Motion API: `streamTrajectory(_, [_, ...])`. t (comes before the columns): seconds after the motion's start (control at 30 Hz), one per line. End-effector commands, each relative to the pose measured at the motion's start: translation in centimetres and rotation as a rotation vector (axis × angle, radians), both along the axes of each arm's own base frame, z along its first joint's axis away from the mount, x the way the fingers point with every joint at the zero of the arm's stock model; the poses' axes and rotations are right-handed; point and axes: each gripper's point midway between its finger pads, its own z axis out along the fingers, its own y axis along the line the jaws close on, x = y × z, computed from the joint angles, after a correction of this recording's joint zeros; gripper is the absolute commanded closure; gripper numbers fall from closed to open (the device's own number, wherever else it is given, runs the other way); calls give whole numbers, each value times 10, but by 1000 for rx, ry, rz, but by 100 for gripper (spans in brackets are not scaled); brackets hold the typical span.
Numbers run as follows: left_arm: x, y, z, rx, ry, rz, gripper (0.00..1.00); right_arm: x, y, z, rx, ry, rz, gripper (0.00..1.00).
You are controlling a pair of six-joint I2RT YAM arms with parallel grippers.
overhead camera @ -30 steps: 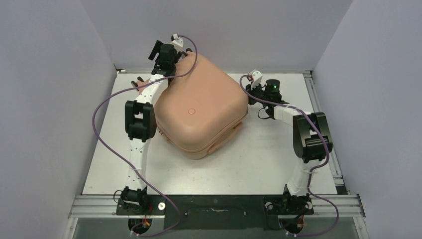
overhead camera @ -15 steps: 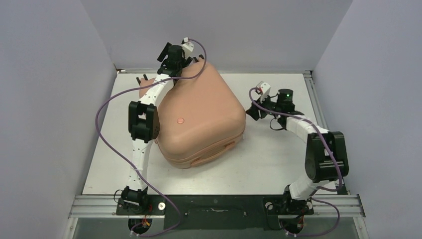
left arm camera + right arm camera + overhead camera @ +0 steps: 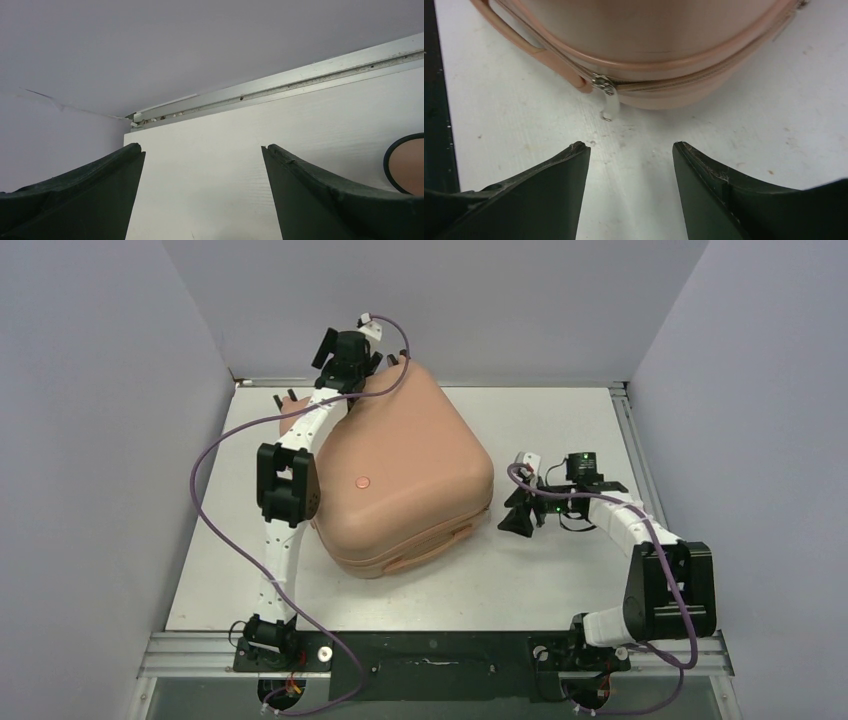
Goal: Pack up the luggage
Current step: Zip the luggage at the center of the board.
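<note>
The luggage [image 3: 659,40] runs off the right wrist view's top edge.

The luggage [image 3: 400,480] lies on the table [image 3: 560,570], left of centre. The left gripper [image 3: 347,348] is at its far-left corner, the right gripper [image 3: 517,520] just right of it.

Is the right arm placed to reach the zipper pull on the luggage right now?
Probably yes. The right gripper stands open, aimed at the zipper pull hanging from the luggage seam just ahead. Only bare table lies between them. The pull sits slightly off the gap's centre.
</note>
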Motion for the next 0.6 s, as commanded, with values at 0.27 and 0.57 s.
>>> streamTrajectory(0.27, [-33,-12,-33,3,151,-19,7,1,48,12,104,8,49,37])
streamTrajectory(0.57, [-32,-16,-33,-7,146,-28,7,-7,55,13,174,90,131,91])
